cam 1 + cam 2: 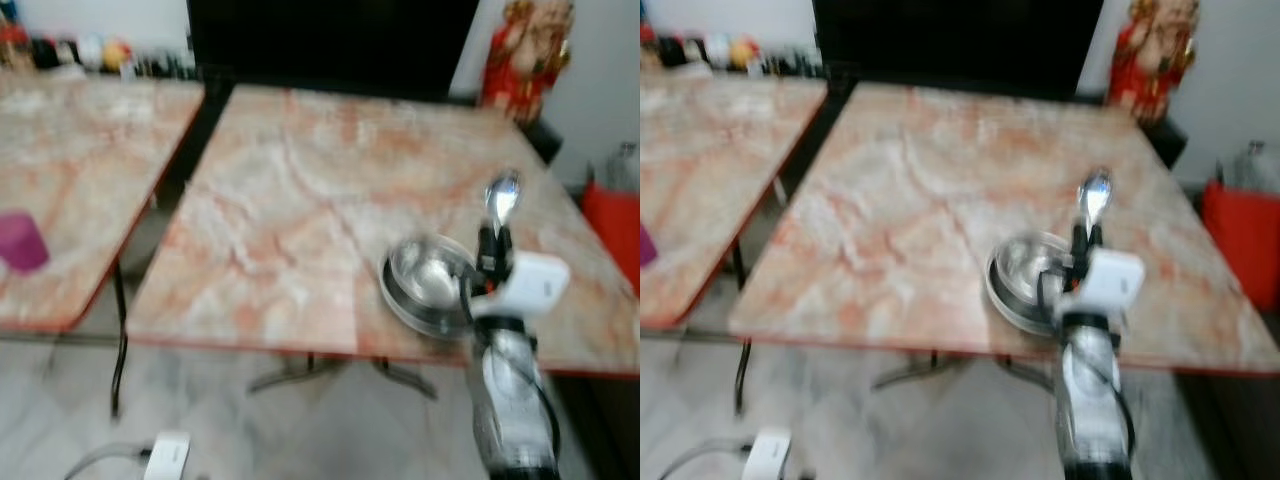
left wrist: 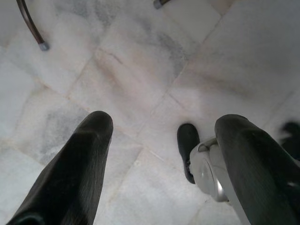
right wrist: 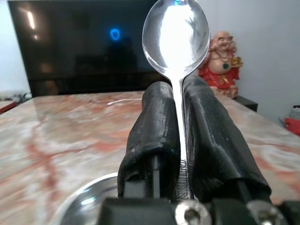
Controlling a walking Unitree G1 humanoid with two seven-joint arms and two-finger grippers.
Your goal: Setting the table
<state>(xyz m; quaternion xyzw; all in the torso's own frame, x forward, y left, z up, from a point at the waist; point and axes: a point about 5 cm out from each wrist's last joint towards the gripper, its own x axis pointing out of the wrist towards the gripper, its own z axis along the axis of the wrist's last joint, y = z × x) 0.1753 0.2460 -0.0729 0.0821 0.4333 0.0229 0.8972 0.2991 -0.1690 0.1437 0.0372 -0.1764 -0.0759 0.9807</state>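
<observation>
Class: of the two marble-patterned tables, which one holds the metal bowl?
The right-hand marble-patterned table holds the shiny metal bowl; the left-hand table carries a purple cup.

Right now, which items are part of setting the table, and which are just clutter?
Job: spoon clamped upright in right gripper; steel bowl; marble table.
Lying about: purple cup on the neighbouring table, red figurine, dark screen, red cushion.

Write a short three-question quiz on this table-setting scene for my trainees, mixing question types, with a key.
1. True or false: the right tool grips a shiny silver metal spoon bowl-up.
2. The round steel bowl sits on which surface? A) marble-patterned table B) floor
3. Fill in: the left tool hangs open above the pale tiled ____.

Key: 1 true; 2 A; 3 floor.
</observation>
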